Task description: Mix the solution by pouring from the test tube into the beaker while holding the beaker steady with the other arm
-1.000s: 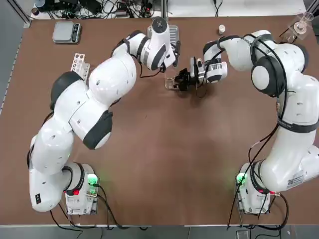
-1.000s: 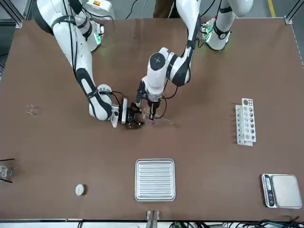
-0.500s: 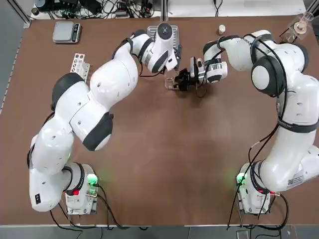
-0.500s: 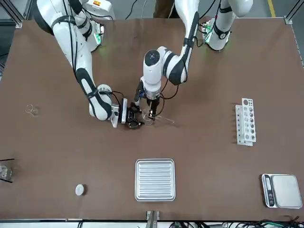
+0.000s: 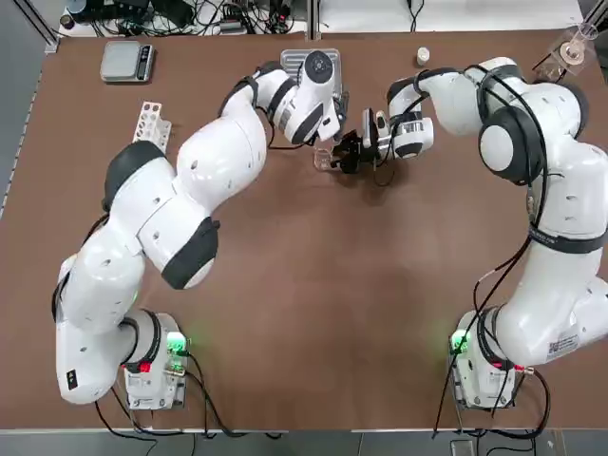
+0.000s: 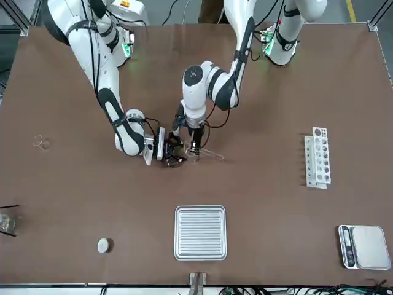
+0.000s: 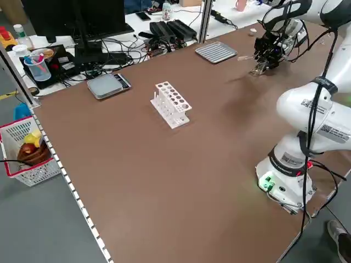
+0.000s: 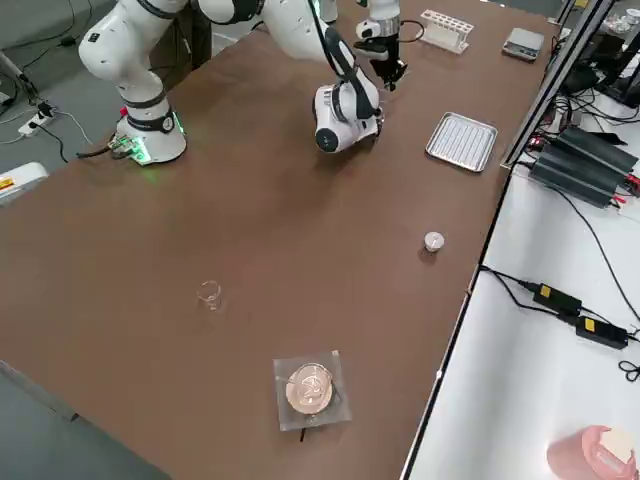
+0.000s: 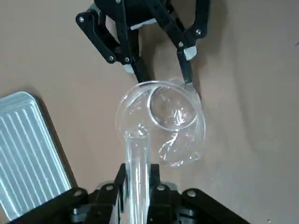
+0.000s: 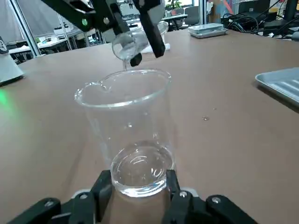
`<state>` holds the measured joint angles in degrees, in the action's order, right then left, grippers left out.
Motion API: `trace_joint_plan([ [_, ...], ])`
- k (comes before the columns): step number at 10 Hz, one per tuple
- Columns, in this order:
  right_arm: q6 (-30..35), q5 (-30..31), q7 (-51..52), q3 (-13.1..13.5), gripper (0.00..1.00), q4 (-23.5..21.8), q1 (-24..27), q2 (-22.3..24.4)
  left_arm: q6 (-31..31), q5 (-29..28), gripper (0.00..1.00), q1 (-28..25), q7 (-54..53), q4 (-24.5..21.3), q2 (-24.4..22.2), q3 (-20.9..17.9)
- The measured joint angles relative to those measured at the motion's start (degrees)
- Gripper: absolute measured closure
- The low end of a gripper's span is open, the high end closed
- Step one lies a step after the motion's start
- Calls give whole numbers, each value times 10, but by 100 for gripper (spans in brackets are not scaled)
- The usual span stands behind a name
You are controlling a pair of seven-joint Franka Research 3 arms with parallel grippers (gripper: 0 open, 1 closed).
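beaker: the beaker (image 10: pixel 128 135) stands upright on the table near the far middle, just beside the metal tray (image 5: pixel 328 59) in the top view; spout notch on its rim, a little clear liquid or just thick glass at the bottom, cannot tell which
right gripper: the right gripper (image 10: pixel 135 186) lies low and level at the beaker's base, fingers (image 10: pixel 103 185) closed narrow on the glass from both sides, holding the beaker on the table
left gripper: the left gripper (image 9: pixel 138 186) is clamped on the tube (image 9: pixel 136 161), fingers pinched tight round its upper part near the mouth
tube axis: the tube's long axis runs from the left gripper toward the beaker, tilted over, mouth forward
key relation: in the left wrist view the tube's mouth sits at the beaker's near rim, just over its edge; in the right wrist view the mouth hangs above and slightly behind the rim, close but apart from it as far as can be told
which arm is nearer: both meet at the beaker; the right one touches it, the left one comes from the opposite side and above
step in hand: judged as the pour itself, tube tipping over the opening
next move calls for: more tilt of the tube with the mouth kept inside the rim line
risk: a spill down the outside wall if the mouth drifts back
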<state>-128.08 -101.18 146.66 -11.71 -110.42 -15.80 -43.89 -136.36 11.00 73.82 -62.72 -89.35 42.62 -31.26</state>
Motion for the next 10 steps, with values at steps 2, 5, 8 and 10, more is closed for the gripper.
trace_joint_plan([
  [2,0,0,0,0,45,0,0,0,4,-14,78,0,0,7,1,0],
  [5,0,0,0,0,45,0,0,0,16,-62,78,0,34,26,6,0],
  [8,0,0,0,0,45,0,0,0,38,-96,78,0,56,35,12,0],
  [10,0,0,0,0,45,0,0,0,39,-99,78,0,58,36,14,5],
])
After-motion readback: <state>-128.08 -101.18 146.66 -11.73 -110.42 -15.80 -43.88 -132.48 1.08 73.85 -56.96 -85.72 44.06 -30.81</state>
